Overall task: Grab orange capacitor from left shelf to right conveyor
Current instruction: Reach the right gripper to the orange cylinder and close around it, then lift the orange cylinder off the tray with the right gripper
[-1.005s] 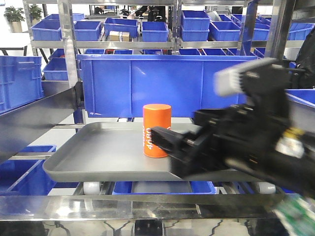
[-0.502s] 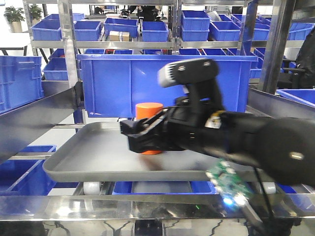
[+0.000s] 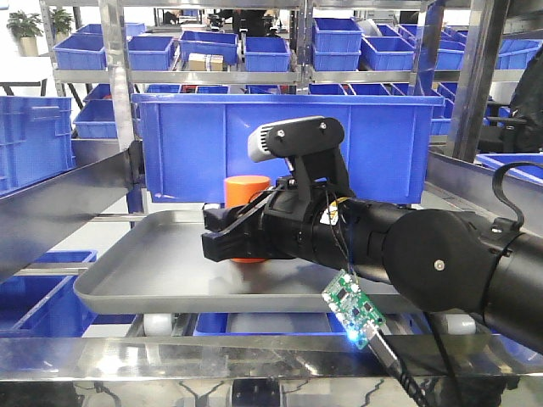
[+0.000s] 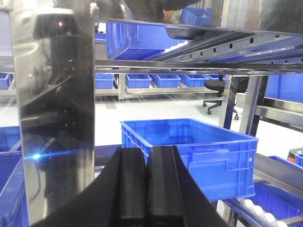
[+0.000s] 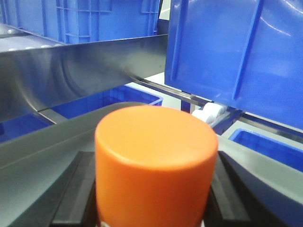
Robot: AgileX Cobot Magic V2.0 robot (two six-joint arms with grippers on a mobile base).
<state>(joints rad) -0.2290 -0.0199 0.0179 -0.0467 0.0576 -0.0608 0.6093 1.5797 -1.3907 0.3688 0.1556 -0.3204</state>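
Observation:
The orange capacitor stands upright on the grey tray of the left shelf. My right gripper reaches in from the right and is shut on its lower body. In the right wrist view the capacitor fills the gap, with a black finger pressed against each side; its printed side is hidden. My left gripper is shut with nothing between its pads, and faces a blue bin. The right conveyor is out of view.
A large blue bin stands right behind the tray. A steel rail runs along the shelf front. A small green circuit board hangs under my right arm. A steel post and a blue bin lie ahead of my left gripper.
My right arm swept in from the right and closed round the capacitor. The capacitor has shifted a little to the left on the tray.

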